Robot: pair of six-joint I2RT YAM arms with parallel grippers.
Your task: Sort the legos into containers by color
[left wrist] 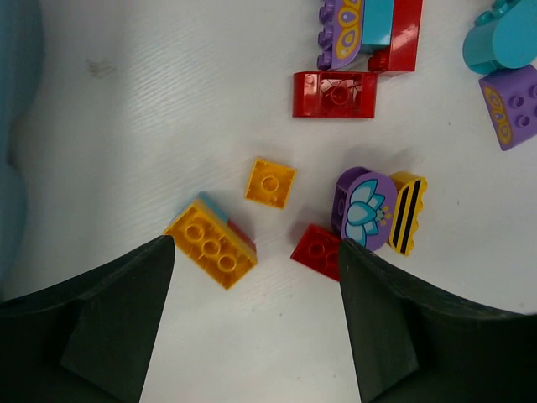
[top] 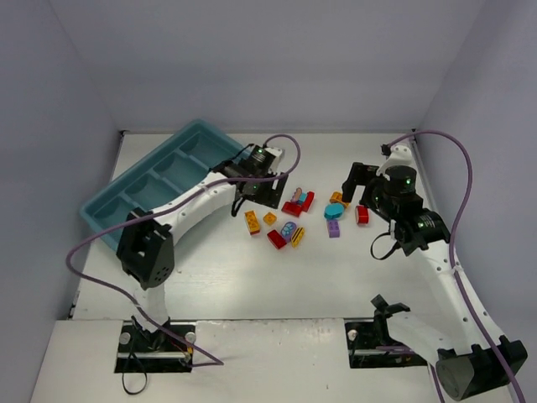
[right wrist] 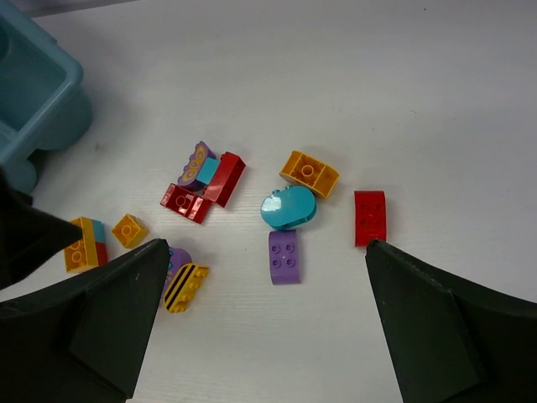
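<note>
left end effector (left wrist: 254,246) gaping, empty, by orange brick (left wrist: 211,250), right end effector (right wrist: 267,244) wide open, empty too, whole tray (top: 94,211) only from top cam

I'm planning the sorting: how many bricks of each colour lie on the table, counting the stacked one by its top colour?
Red bricks: 4
Orange-yellow bricks: 4, stack included
Purple bricks: 3
Teal bricks: 2
Total: 13

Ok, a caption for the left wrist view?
Left gripper, jaws open and empty, above scattered legos on the white table, orange-yellow brick nearest.
</note>
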